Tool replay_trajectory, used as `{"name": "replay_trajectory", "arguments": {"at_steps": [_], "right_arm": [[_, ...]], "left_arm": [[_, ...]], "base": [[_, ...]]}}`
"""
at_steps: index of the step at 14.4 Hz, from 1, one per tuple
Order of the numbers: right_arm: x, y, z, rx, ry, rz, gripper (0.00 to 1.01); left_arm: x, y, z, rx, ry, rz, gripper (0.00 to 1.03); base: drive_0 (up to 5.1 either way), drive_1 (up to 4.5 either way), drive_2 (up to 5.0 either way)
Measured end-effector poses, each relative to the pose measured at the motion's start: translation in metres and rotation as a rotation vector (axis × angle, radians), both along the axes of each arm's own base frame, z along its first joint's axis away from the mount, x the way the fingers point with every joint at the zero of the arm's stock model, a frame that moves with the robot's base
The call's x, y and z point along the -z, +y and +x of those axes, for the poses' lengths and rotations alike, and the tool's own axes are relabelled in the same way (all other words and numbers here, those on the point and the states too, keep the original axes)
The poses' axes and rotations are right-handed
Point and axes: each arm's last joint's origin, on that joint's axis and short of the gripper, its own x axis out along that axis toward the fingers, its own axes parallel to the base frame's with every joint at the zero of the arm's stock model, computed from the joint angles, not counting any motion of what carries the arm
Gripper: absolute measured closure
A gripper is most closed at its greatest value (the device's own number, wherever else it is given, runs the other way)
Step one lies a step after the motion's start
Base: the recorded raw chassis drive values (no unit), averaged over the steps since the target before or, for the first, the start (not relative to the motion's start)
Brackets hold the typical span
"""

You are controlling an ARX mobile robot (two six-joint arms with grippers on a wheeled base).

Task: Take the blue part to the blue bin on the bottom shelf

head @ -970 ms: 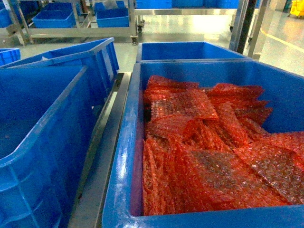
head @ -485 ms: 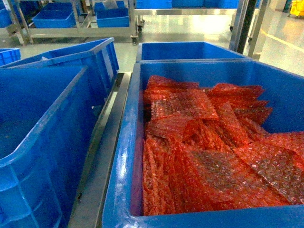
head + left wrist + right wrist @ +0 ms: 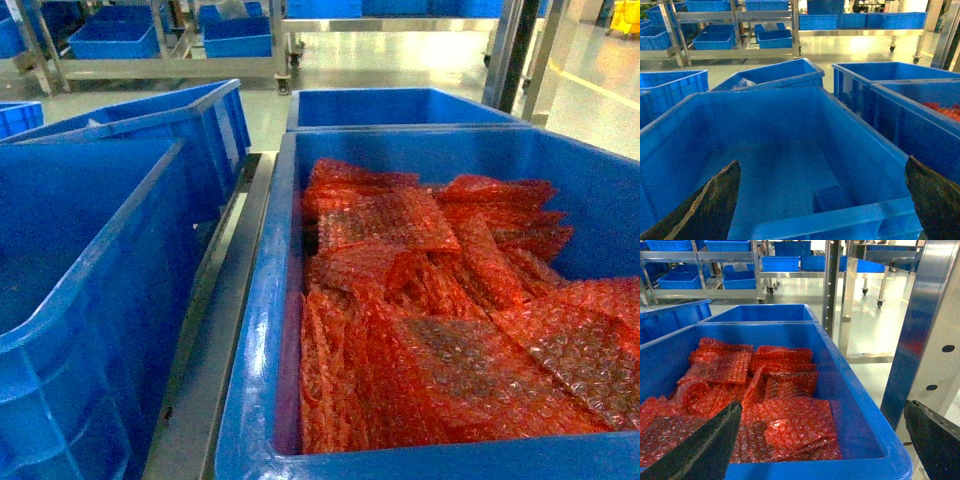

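The left gripper [image 3: 822, 200], jaws spread wide, hangs over the near rim of the left bin [image 3: 670, 150], whose blue part [image 3: 832, 199] lies on the floor below, toward its near right corner.

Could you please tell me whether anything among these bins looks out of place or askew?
One thing stands out: the blue bin behind the near-left one sits rotated at an angle, while its neighbours line up squarely. The red bubble-wrap bags lie in a loose jumble inside the big blue bin, but nothing has spilled over its rim.
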Motion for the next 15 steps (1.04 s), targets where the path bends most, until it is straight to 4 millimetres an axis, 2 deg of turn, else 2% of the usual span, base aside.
{"name": "replay_trajectory", "arguments": {"at_steps": [15], "right_arm": [[0.0000,0.0000,0.0000,0.000,0.000,0.000,0.03]], "left_arm": [[0.0000,0.0000,0.0000,0.000,0.000,0.000,0.05]], "base": [[0.0,0.00,0.0]]}}
